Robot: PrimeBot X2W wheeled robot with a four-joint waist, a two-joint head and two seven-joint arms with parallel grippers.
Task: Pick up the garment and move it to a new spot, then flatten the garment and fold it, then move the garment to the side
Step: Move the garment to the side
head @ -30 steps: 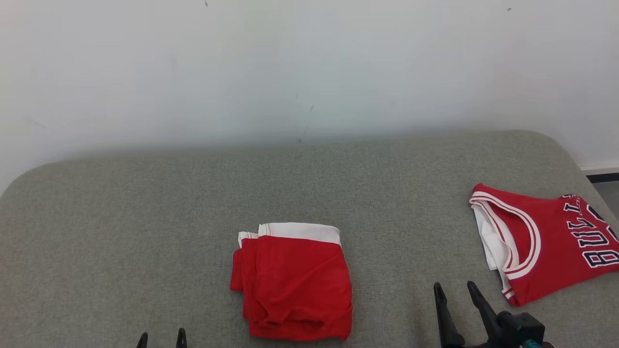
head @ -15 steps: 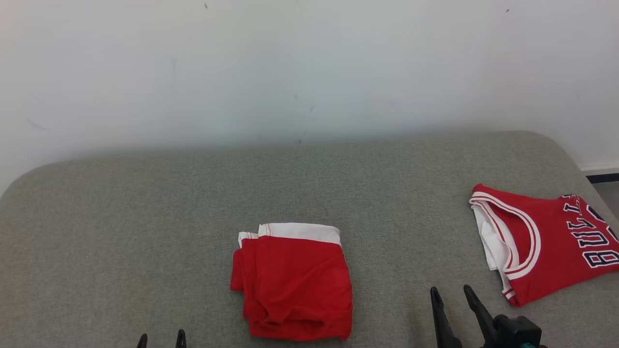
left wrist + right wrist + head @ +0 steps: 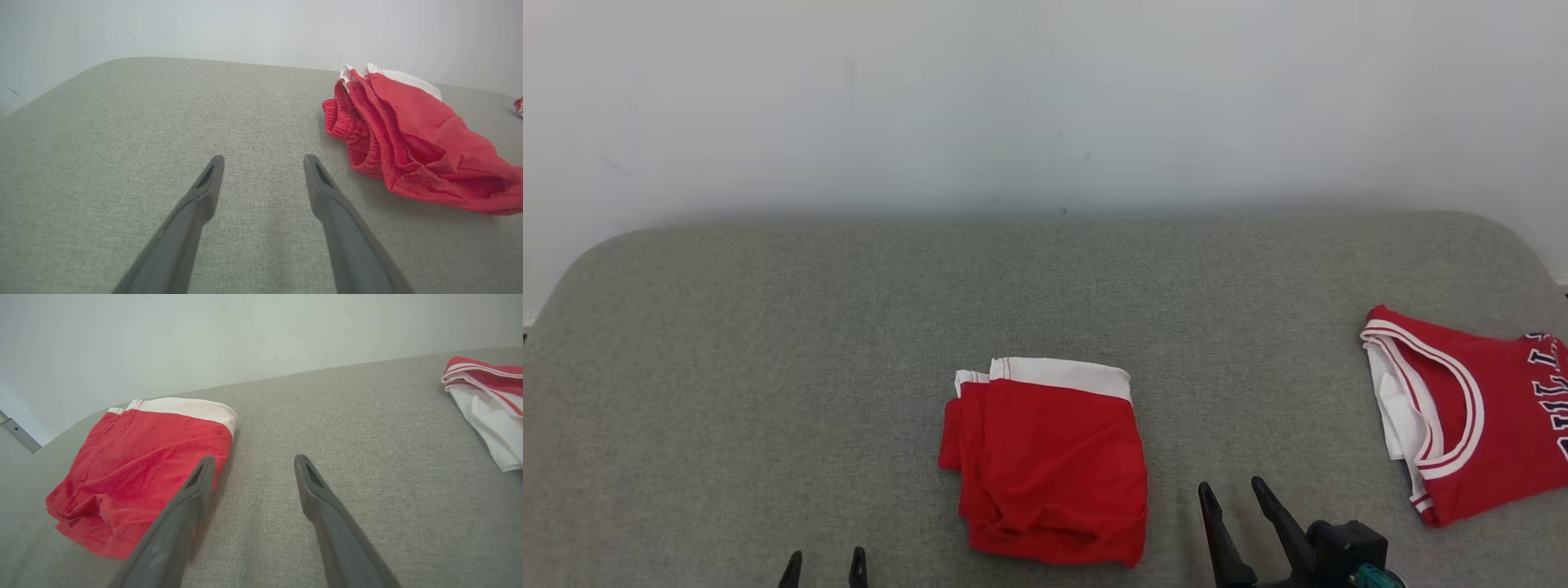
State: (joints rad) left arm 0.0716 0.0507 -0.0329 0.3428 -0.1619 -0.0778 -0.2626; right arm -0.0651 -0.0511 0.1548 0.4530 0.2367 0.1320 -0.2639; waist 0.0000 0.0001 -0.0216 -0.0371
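Note:
The garment [image 3: 1045,465], red with a white band along its far edge, lies folded into a rough square near the front middle of the grey padded surface [image 3: 768,367]. My left gripper [image 3: 823,559] is open at the bottom edge, well left of the garment, with bare fabric between its fingers. In the left wrist view the left gripper [image 3: 261,161] has the garment [image 3: 408,139] off to its right. My right gripper [image 3: 1232,487] stands open just right of the garment. In the right wrist view the right gripper [image 3: 252,461] has its left finger overlapping the edge of the garment [image 3: 139,465].
A red jersey [image 3: 1486,408] with white trim and dark lettering lies folded at the right edge of the surface, also seen as the jersey [image 3: 486,388] in the right wrist view. A pale wall rises behind. The surface's corners are rounded.
The head camera has shifted, sliding the whole picture to the right. Against the garment, my right gripper now stands closer to its right edge. Both grippers stay open.

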